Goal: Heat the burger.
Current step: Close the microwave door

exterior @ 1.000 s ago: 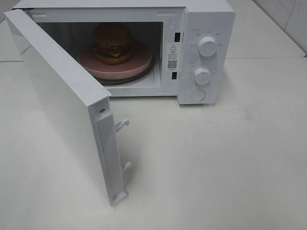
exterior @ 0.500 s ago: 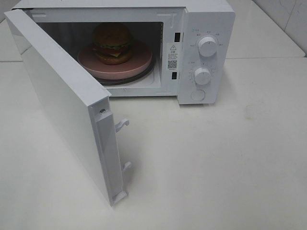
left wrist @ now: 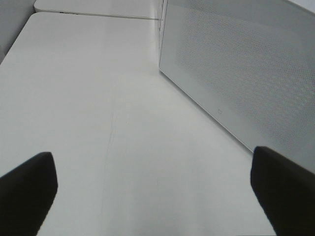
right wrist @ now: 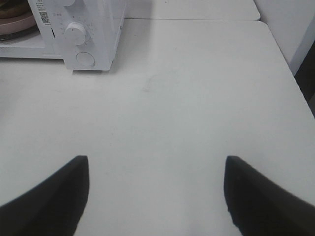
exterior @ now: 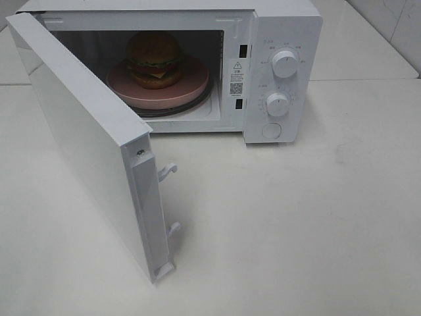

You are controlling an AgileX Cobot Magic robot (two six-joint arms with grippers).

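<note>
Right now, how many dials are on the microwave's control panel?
2: the upper dial near the panel's top, and the lower dial directly below it, above a round button. None appear hidden.

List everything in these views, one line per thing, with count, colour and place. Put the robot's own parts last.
microwave: one, white, at the back of the table
door: one, white, swung open toward the front left
burger: one, orange-brown bun, inside the microwave on the plate
plate: one, pink, on the dark turntable
knobs: two, white, one above the other on the control panel
button: one, white, round, below the knobs
table: one, white
left gripper: one, black fingers, open, over bare table by the door's outer face
right gripper: one, black fingers, open, over bare table
</note>
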